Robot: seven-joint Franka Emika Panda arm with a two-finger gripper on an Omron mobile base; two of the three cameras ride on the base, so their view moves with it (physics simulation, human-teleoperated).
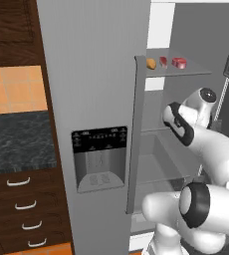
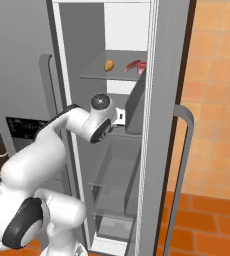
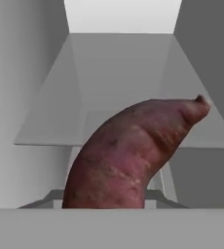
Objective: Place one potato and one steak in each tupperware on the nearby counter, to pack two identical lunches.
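A small orange potato point(image 1: 151, 63) point(image 2: 109, 65) lies on the top shelf of the open fridge. Beside it are two red steak pieces point(image 1: 164, 61) point(image 1: 179, 63) point(image 2: 133, 65). My arm reaches into the fridge below that shelf, and my hand point(image 2: 119, 116) goes in behind a dark door bin. Close in front of the hand camera a curved reddish-brown tuber point(image 3: 133, 155) rises from where my fingertips sit and covers them; it hangs above the shelves and looks held. The marbled counter point(image 1: 17, 144) lies to the left. The tupperware is out of view.
The closed grey fridge door with its dispenser point(image 1: 99, 159) stands left of the arm. The open door with its long handle point(image 2: 184, 150) stands to the right. Glass shelves point(image 2: 114, 175) lie below my hand. Brown drawers point(image 1: 24, 204) sit under the counter.
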